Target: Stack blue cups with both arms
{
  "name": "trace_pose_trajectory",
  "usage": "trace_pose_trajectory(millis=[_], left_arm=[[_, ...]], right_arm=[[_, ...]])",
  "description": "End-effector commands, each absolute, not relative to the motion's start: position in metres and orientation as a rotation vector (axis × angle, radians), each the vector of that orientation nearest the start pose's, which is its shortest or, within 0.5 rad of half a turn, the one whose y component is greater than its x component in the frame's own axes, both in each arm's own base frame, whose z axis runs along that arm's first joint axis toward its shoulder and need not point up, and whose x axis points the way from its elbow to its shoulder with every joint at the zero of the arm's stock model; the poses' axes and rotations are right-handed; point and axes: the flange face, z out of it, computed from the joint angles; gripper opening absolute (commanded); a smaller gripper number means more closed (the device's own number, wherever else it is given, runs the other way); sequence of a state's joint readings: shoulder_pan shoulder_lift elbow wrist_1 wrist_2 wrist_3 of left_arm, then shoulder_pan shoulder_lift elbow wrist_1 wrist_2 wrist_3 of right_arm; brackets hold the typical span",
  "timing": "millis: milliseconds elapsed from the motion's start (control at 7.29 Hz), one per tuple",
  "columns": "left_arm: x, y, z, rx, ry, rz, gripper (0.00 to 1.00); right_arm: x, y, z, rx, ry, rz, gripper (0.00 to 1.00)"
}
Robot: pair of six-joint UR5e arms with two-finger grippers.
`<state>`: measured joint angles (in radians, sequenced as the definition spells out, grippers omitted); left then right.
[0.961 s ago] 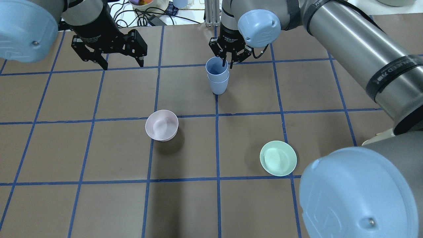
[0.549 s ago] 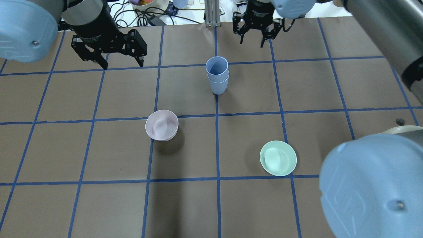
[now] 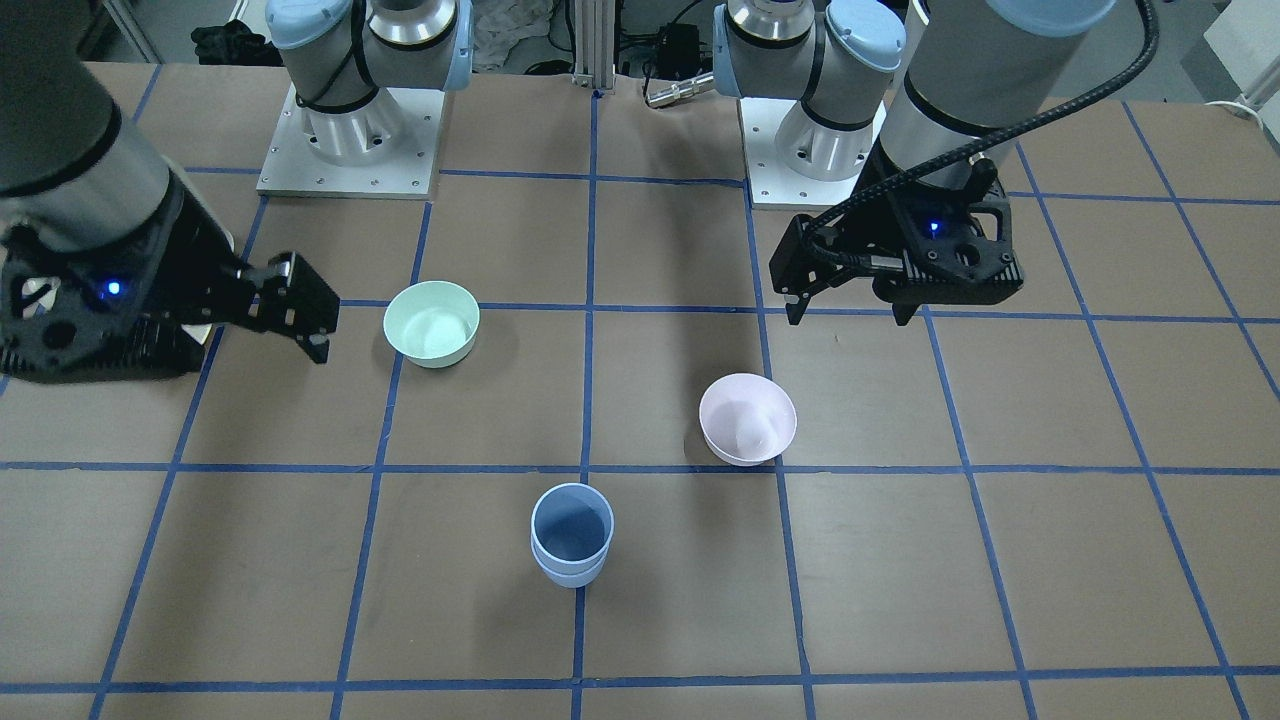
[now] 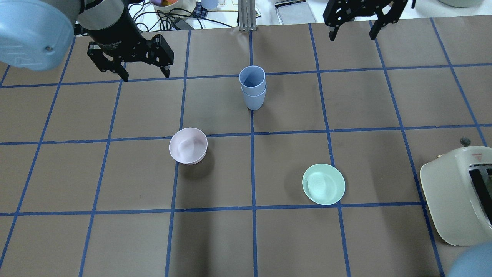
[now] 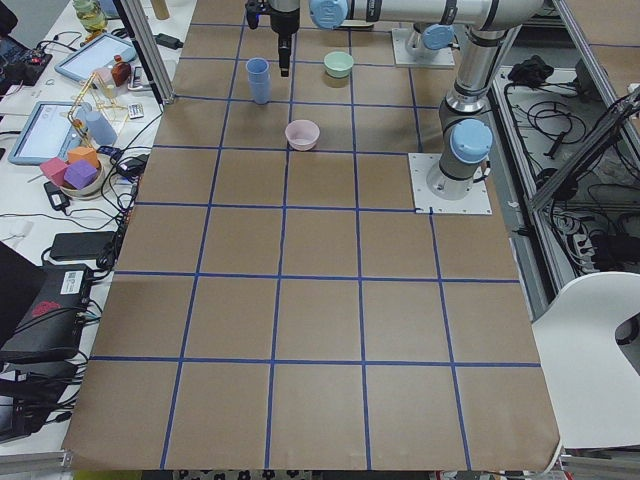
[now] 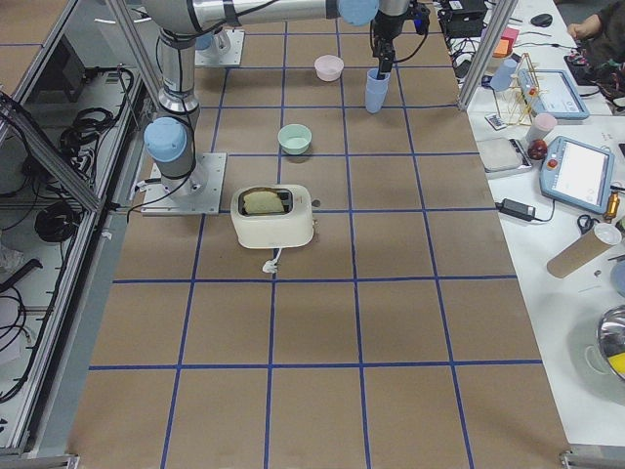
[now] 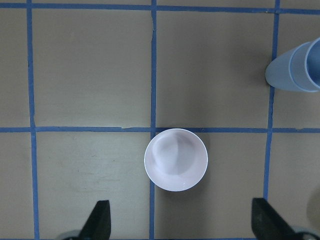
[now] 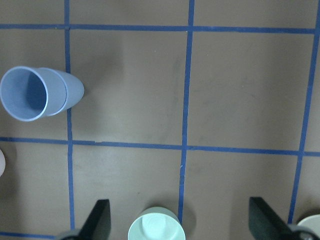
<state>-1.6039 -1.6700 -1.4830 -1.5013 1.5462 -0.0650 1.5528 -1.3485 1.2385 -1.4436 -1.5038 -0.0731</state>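
The two blue cups [image 4: 252, 88] stand nested one inside the other, upright on the brown table, near its far middle; they also show in the front-facing view [image 3: 571, 533]. My left gripper [image 4: 145, 77] hovers open and empty, well to the left of the stack. My right gripper [image 4: 351, 37] is open and empty, high at the far edge, to the right of the stack. The left wrist view shows the stack [image 7: 297, 67] at its right edge. The right wrist view shows the stack [image 8: 37, 92] at its left.
A pale pink bowl [image 4: 188, 146] sits left of centre, below my left gripper in its wrist view [image 7: 176, 159]. A mint green bowl [image 4: 323, 184] sits right of centre. A cream toaster [image 4: 457, 200] stands at the near right. Cables and clutter lie beyond the far edge.
My right gripper has left the top cup's rim and drawn back up and to the right, open. Its arm has swung back in the overhead view, uncovering the toaster. My left gripper has barely moved.
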Motion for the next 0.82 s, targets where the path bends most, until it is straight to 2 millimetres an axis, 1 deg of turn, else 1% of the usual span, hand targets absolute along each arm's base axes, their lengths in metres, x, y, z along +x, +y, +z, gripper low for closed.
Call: trace_pose_trajectory(millis=[0,275,686], left_arm=[[-0.1538,-0.5316,0.4928,-0.045,3.167,-0.100,1.00],[-0.1525,-0.5324,0.4937,-0.050,3.170,-0.105,1.00],[-0.1528,-0.5311,0.4954,-0.040,3.166,-0.110,1.00]], right_arm=[[0.1253,-0.5193,0.5236,-0.093,3.079,-0.108,1.00],[0.1255,-0.5230,0.5176,-0.094,3.076,-0.121,1.00],[0.1249,-0.5222,0.5188,-0.096,3.082,-0.121,1.00]])
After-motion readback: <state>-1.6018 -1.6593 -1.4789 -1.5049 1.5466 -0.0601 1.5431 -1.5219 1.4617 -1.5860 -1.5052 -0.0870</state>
